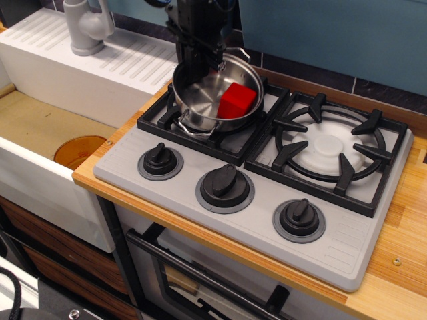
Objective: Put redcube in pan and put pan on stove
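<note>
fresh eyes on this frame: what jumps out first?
The redcube, bright against the shiny pan it lies in, over the left burner of the stove. The dark end effector reaches down at the pan's far rim; whether its jaws are clamped on it cannot be told from this view. The right burner shows a bare white disc, and the white sink unit sits left of the stove.
</note>
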You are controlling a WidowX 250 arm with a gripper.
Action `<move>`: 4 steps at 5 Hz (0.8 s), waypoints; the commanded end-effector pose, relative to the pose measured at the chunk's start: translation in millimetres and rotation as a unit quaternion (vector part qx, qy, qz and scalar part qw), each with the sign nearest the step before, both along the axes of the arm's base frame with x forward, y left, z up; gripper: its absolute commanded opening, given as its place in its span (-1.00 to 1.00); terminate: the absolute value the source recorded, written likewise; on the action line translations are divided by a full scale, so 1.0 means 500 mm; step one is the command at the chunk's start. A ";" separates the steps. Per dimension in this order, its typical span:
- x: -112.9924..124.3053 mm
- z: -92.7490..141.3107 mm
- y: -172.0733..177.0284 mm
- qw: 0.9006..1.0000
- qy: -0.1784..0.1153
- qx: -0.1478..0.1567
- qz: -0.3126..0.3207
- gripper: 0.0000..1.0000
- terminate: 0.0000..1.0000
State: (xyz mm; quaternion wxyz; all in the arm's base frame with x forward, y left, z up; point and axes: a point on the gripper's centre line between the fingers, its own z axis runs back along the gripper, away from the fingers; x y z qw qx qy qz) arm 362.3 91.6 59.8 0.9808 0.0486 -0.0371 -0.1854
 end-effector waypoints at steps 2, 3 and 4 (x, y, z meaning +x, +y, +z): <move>0.018 0.006 0.013 0.999 -0.051 -0.003 -0.012 1.00 -1.00; 0.007 0.017 0.014 0.998 -0.049 0.010 -0.024 1.00 -1.00; -0.020 0.041 0.005 0.999 -0.037 0.002 -0.022 1.00 -1.00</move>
